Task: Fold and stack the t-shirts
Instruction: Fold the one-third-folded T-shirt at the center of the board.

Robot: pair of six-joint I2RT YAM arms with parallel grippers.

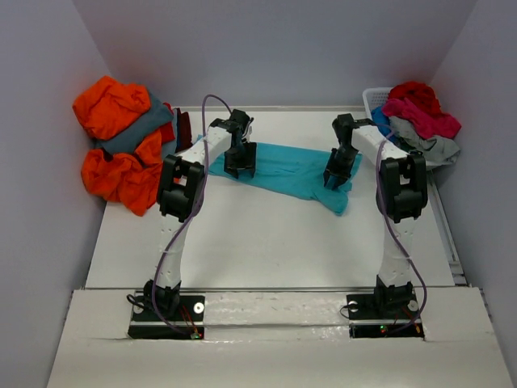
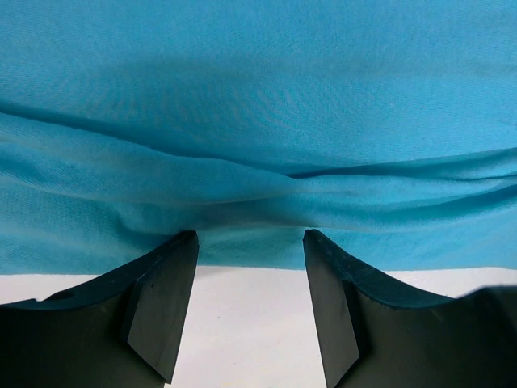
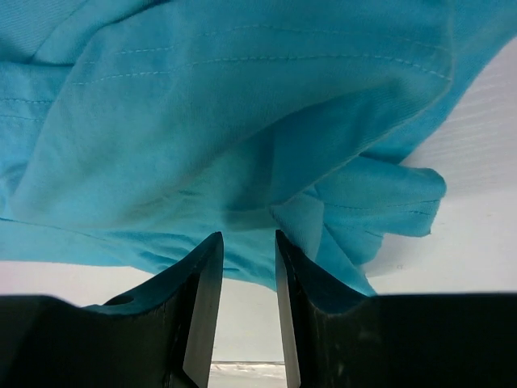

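Turquoise t-shirt (image 1: pixel 295 171) lies rumpled and unfolded across the far middle of the table (image 1: pixel 266 242), and no folded stack shows anywhere. At its near edge the left gripper (image 1: pixel 240 166) stands more than half open and the right gripper (image 1: pixel 335 179) partly open, neither pinching cloth. The orange and grey shirts (image 1: pixel 121 149) heaped at the left and the red, pink and grey shirts (image 1: pixel 416 113) on the basket (image 1: pixel 373 99) are unfolded too, so nearly all the work looks to be ahead.

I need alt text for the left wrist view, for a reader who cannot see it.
A soft turquoise cloth t-shirt with horizontal wrinkles fills most of the view. The left tool holds its two black fingers open at the shirt's near edge, over the white table.
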